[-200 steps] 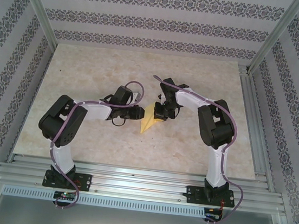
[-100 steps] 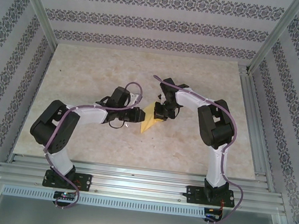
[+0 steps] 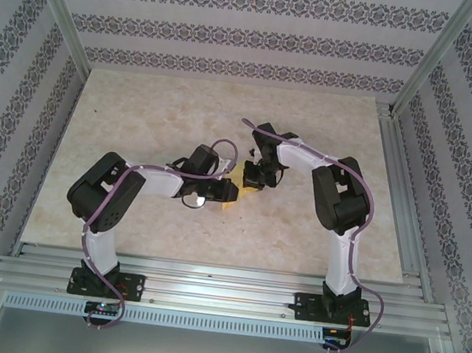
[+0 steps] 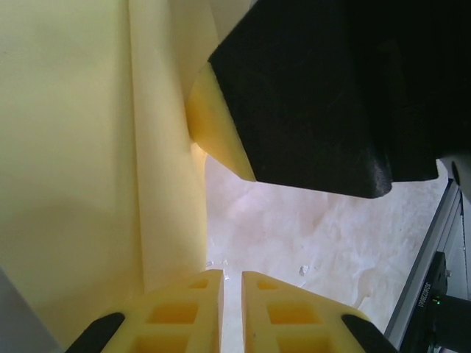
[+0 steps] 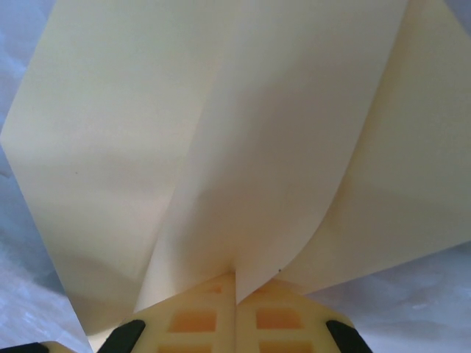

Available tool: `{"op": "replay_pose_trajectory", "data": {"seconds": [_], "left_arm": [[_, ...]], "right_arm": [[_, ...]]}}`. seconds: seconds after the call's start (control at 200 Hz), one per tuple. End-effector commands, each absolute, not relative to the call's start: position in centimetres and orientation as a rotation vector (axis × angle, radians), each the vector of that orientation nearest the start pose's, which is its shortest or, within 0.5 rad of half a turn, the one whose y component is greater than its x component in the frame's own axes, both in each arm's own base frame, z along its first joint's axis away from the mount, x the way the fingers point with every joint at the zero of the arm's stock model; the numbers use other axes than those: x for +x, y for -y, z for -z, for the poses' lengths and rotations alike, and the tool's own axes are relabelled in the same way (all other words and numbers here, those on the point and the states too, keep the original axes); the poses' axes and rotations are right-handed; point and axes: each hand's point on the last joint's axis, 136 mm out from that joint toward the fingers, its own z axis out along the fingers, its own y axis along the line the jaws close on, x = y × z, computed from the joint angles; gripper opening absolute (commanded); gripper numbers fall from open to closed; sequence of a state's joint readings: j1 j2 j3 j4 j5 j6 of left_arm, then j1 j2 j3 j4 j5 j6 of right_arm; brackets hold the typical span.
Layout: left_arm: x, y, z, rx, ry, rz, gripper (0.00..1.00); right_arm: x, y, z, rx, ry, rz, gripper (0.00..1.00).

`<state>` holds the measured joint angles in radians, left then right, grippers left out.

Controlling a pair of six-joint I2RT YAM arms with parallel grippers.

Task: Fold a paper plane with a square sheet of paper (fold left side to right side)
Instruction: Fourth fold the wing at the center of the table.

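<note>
The right gripper (image 5: 235, 285) is pinched tight on the creased mustard-yellow sheet of thin paper (image 5: 132, 147), which lies mid-frame in the overhead view. The left gripper (image 4: 232, 279), nearly closed and empty, sits at the sheet's left flap. I'd hold the right pinch firm and press the left flat along the crease.

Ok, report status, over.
Right pincer shut on the yellow paper. Left pincer nearly closed beside its folded edge, grip unclear. Nothing seen in the way.
</note>
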<state>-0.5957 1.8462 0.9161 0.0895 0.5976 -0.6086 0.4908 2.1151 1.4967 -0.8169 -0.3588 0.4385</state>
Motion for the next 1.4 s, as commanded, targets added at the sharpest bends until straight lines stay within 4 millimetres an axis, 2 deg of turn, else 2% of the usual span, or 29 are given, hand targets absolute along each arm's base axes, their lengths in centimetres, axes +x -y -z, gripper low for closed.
{"op": "replay_pose_trajectory", "data": {"seconds": [0.0,0.645,0.794,1.094,1.394], "left_arm": [[31.4,33.8,-6.4,0.326,-2.519,1.267,0.15],[31.2,33.3,-2.8,0.357,-2.637,1.095,0.15],[31.1,32.6,-2.2,0.364,-2.660,1.039,0.14],[30.5,31.9,-2.3,0.391,-2.673,0.998,0.13],[27.9,31.9,-3.0,0.480,-2.658,1.120,0.15]], "right_arm": [[33.9,-24.2,0.7,-0.135,-3.171,-0.470,0.00],[33.9,-24.3,0.7,-0.151,-3.173,-0.463,0.00],[33.9,-24.3,0.7,-0.155,-3.174,-0.458,0.00],[33.9,-24.2,0.8,-0.158,-3.176,-0.451,0.00],[33.9,-24.2,0.9,-0.160,-3.180,-0.446,0.00]]}}
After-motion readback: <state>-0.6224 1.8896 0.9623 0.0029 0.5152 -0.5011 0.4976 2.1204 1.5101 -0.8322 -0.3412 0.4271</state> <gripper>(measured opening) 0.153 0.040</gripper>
